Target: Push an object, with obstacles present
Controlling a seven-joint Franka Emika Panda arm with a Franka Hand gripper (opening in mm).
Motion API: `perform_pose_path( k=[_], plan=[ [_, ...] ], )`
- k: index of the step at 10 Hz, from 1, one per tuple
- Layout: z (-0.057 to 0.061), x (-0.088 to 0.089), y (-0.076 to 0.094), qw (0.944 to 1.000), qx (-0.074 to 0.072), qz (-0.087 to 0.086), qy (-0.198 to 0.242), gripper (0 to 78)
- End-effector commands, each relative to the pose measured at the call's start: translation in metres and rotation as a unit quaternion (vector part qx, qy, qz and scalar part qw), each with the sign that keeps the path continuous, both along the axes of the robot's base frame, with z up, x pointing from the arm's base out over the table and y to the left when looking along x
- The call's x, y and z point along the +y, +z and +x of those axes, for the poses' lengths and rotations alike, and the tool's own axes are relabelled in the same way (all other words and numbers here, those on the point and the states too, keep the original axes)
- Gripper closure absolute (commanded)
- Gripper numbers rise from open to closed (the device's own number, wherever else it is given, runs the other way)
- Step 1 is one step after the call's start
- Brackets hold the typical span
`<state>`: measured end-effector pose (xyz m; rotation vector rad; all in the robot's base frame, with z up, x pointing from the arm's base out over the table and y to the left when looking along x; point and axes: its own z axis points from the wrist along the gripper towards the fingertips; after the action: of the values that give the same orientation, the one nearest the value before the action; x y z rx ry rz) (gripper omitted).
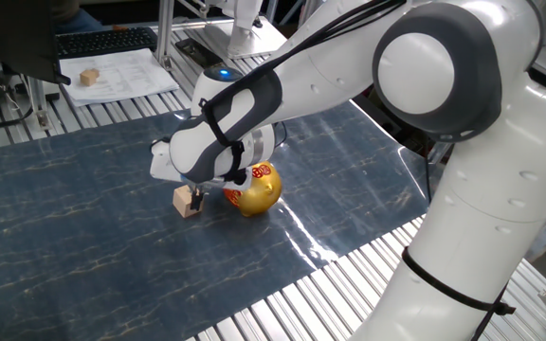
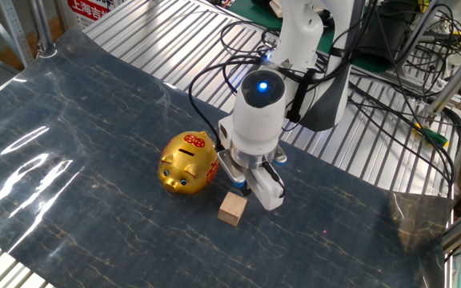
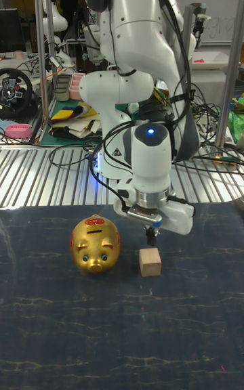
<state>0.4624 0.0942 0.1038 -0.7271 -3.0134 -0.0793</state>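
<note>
Cube (image 2: 232, 209) first: I am looking at a small plain light-tan wooden block, sitting flat on the dark marbled mat (image 2: 94, 120), just right of the golden pig (image 2: 189, 163) in the tall fixed view. My gripper (image 3: 150, 234) is hanging right behind the cube, fingertips low at its far edge; I am seeing them close together with nothing between them, though I cannot tell whether they are touching the wood. The pig, shiny with red markings, is standing near the cube's side. A second cube (image 1: 88, 77) is lying on white papers (image 1: 121, 74) off the mat.
</note>
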Motion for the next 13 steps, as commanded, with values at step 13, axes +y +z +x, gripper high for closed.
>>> perform_pose_path(
  k=[13],
  plan=[
    [0.046, 0.005, -0.006, 0.9979, -0.022, -0.030, -0.052, 77.6]
  ],
)
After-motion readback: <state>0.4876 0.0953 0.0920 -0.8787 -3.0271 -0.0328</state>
